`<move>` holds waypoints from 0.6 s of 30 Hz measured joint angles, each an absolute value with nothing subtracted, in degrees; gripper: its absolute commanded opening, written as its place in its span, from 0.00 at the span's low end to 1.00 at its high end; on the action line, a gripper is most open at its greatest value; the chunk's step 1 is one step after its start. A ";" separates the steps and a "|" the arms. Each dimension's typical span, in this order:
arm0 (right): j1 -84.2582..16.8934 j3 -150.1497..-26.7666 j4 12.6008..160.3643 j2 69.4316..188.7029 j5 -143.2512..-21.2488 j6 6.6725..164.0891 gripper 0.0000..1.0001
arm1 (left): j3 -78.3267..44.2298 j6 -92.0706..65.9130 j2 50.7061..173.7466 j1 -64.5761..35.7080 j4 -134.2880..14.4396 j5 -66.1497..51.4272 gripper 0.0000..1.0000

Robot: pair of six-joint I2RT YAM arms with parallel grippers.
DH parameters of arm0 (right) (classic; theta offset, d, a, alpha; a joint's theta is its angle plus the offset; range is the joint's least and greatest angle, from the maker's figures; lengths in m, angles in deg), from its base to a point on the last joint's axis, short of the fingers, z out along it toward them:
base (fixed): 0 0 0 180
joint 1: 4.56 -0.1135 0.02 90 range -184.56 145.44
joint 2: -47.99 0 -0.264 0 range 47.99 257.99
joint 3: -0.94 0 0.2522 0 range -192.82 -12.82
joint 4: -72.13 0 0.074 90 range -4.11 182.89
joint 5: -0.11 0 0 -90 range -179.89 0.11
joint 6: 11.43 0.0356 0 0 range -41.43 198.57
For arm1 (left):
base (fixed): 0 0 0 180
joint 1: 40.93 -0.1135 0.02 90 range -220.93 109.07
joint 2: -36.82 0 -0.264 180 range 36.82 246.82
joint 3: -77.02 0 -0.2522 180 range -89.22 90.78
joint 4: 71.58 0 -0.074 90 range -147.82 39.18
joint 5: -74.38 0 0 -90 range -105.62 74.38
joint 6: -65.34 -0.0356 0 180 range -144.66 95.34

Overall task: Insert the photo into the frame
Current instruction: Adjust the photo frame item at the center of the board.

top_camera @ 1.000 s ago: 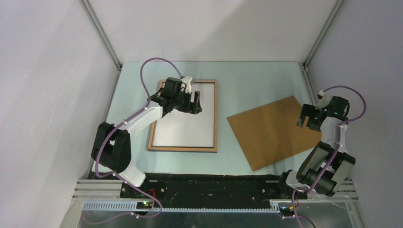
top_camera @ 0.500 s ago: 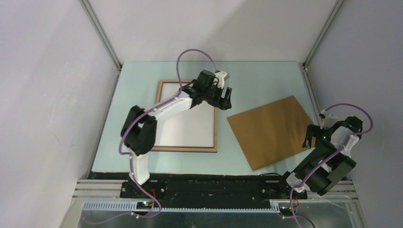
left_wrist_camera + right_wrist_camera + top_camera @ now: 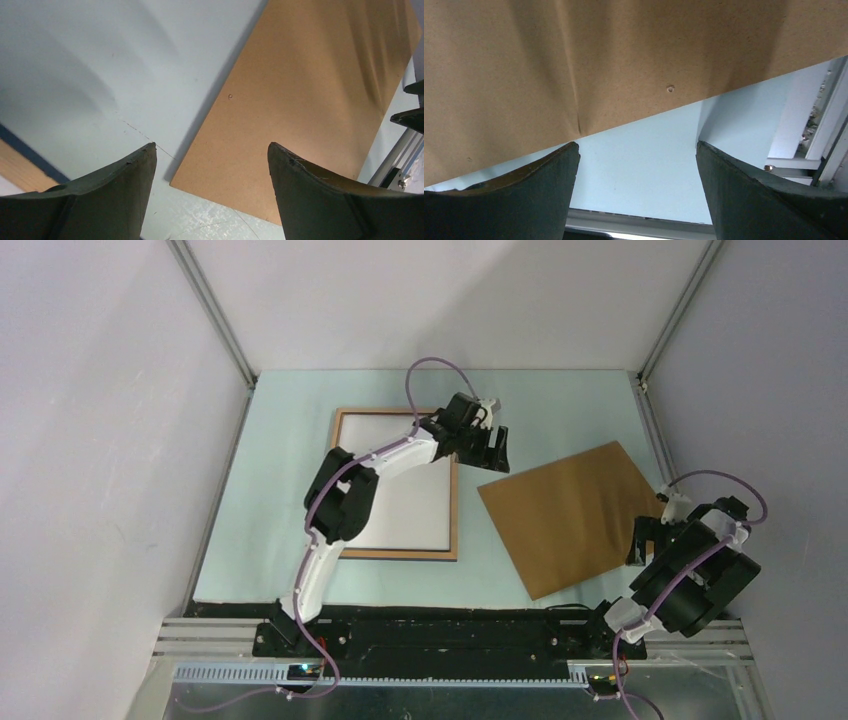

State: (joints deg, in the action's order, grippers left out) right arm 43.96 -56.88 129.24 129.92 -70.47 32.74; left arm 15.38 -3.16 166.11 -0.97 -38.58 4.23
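Note:
The frame (image 3: 385, 554) lies flat at the left middle of the table, its light wood-brown border up. The photo (image 3: 410, 510) fills it with its plain white side up. My left gripper (image 3: 495, 450) hangs open over the bare strip between the frame's top right corner and the brown backing board (image 3: 570, 515). In the left wrist view the open left gripper (image 3: 212, 147) holds nothing, with the board's (image 3: 310, 90) corner below it and a frame (image 3: 20, 172) corner at the lower left. My right gripper (image 3: 645, 540) is open beside the board's right edge. The right wrist view shows the empty right gripper (image 3: 636, 145) over bare table.
The board (image 3: 574, 60) lies tilted at the right middle of the table. Metal rails (image 3: 814, 125) run along the table's right edge close to the right gripper. Grey walls close in the left, back and right sides. The black base rail (image 3: 430, 635) runs along the near edge.
My left arm has swung right, from over the frame to the gap beside the board. My right arm has drawn back toward the near right corner. Both grippers stayed open.

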 measured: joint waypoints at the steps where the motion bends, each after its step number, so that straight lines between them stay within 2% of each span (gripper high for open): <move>1: 43.96 -56.99 128.50 130.11 -70.32 32.83 0.91 | 15.77 -2.57 166.86 -0.92 -38.55 4.28 0.86; 8: 43.23 -58.08 125.83 131.91 -70.06 33.42 0.91 | 17.15 0.40 171.14 -0.42 -37.59 4.69 0.86; 18: 37.88 -60.29 119.60 135.40 -70.97 36.63 0.91 | 16.08 2.30 171.25 0.21 -39.25 7.16 0.86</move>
